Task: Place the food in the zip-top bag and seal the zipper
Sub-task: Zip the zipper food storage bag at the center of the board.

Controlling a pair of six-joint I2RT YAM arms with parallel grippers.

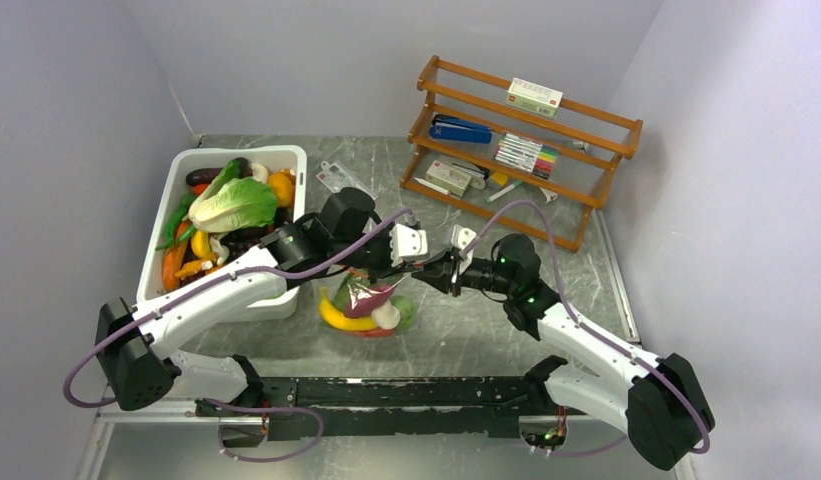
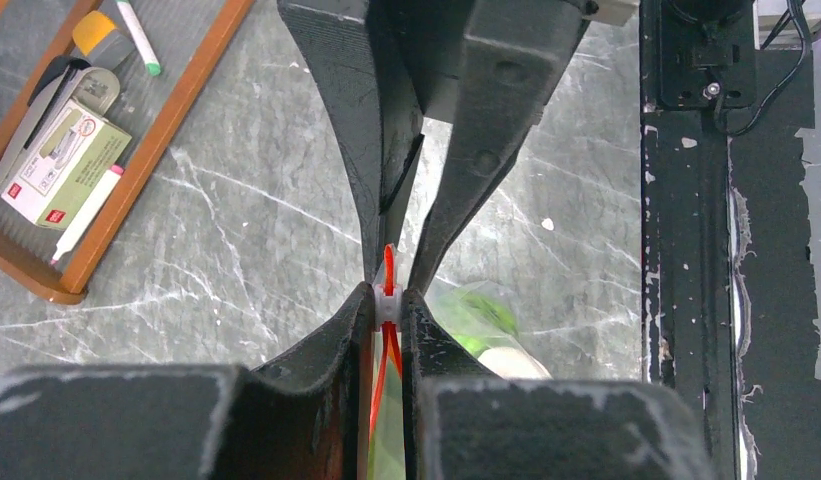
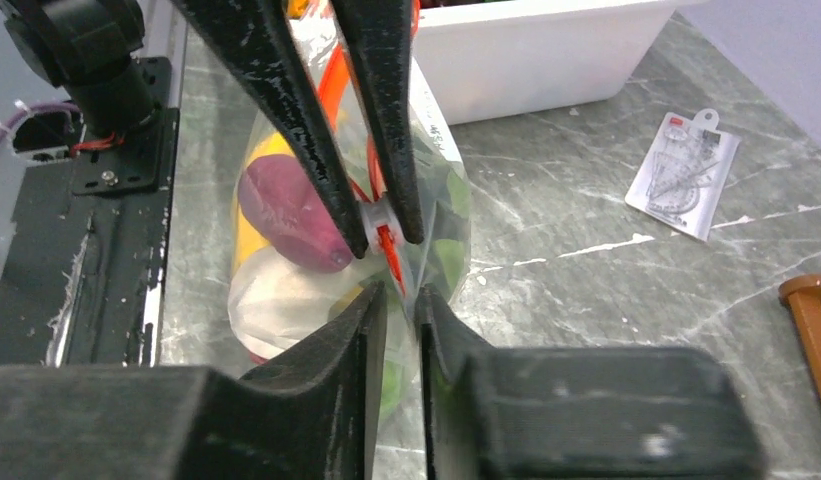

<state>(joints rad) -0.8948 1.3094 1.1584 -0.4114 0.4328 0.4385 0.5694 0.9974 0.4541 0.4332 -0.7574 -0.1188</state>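
The clear zip-top bag (image 1: 371, 298) sits on the table between the arms. It holds food: a yellow piece (image 1: 338, 315), a purple piece (image 3: 286, 205) and green pieces (image 2: 481, 312). A white piece in it faces the right wrist camera. My left gripper (image 1: 411, 243) is shut on the white slider (image 2: 387, 302) of the red-orange zipper (image 2: 388, 258). My right gripper (image 1: 438, 272) is slightly open around the bag's mouth edge right beside it, with the zipper (image 3: 389, 248) running between its fingertips (image 3: 371, 300). The two grippers meet tip to tip.
A white bin (image 1: 286, 160) full of toy produce stands at the back left, close to the left arm. A wooden rack (image 1: 526, 150) with stationery stands at the back right. A small clear packet (image 3: 686, 175) lies behind the bag. A black base rail (image 1: 386, 390) runs along the near edge.
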